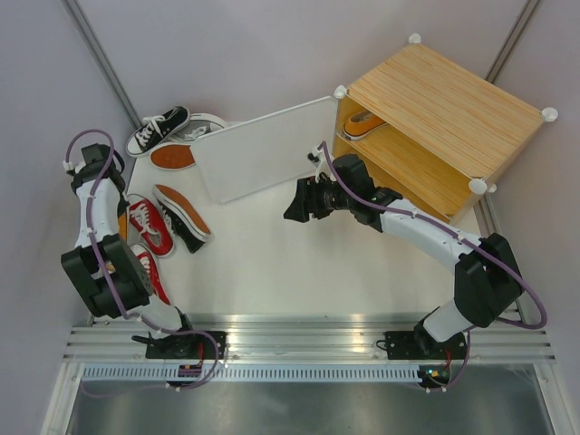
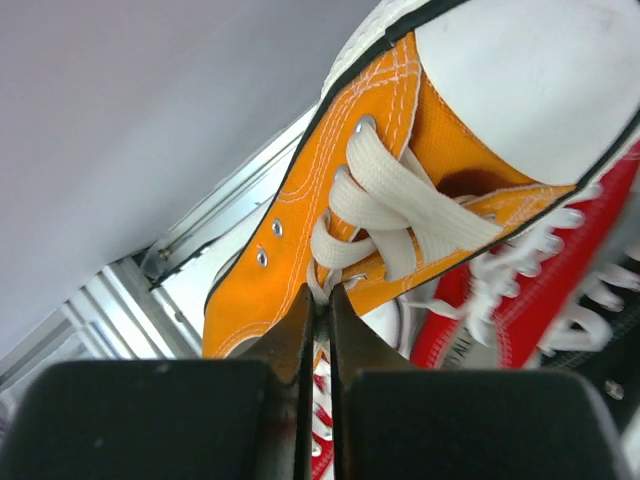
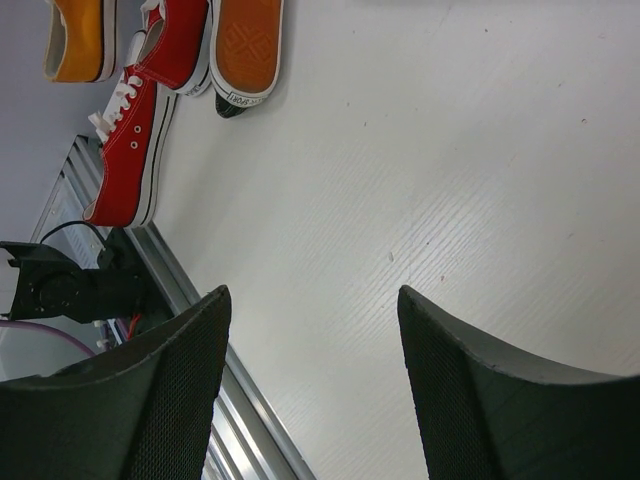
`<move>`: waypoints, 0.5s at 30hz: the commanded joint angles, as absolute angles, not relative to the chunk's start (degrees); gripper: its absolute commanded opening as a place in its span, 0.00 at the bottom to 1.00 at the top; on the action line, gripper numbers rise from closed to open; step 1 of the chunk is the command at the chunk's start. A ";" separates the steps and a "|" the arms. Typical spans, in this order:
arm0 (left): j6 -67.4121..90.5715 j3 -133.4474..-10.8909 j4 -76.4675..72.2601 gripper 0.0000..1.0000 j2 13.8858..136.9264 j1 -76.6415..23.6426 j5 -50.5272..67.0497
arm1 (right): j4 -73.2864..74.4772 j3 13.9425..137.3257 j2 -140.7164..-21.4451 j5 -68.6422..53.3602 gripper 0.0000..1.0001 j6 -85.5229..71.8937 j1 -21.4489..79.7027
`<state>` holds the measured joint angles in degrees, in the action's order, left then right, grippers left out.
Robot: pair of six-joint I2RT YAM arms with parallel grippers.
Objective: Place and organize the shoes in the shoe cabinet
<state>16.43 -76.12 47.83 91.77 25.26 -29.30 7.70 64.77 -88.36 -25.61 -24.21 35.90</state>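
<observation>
My left gripper [image 2: 320, 295] is shut on the laced throat of an orange shoe [image 2: 400, 200], pinching canvas and white lace. A red shoe [image 2: 540, 290] lies right beside it. From above, the left gripper [image 1: 118, 237] hangs at the table's left side over the red shoes [image 1: 149, 227], and the arm hides most of the orange shoe. My right gripper [image 1: 294, 204] hovers open over mid-table with nothing between its fingers [image 3: 180, 370]. The shoe cabinet [image 1: 444, 118] stands at the back right, its door [image 1: 263, 149] swung open, and another orange shoe [image 1: 364, 122] rests on its shelf.
A black shoe [image 1: 156, 130] and a grey shoe [image 1: 201, 127] lie at the back left. A shoe with its orange sole up [image 1: 172, 156] and a black shoe on its side [image 1: 181, 216] lie nearby. Another red shoe [image 1: 152, 272] sits near the front rail [image 1: 299, 335].
</observation>
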 commanded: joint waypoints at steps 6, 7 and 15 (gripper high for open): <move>19.42 -79.81 51.41 0.02 82.53 18.99 -25.67 | 7.12 68.72 -88.06 -23.56 0.72 -21.97 36.30; 19.42 -78.59 51.76 0.02 81.49 17.77 -25.49 | 7.12 69.34 -88.33 -22.86 0.72 -21.97 36.30; 19.78 -76.11 54.14 0.02 75.59 13.89 -24.70 | 0.54 77.43 -95.26 -19.87 0.71 -28.38 36.21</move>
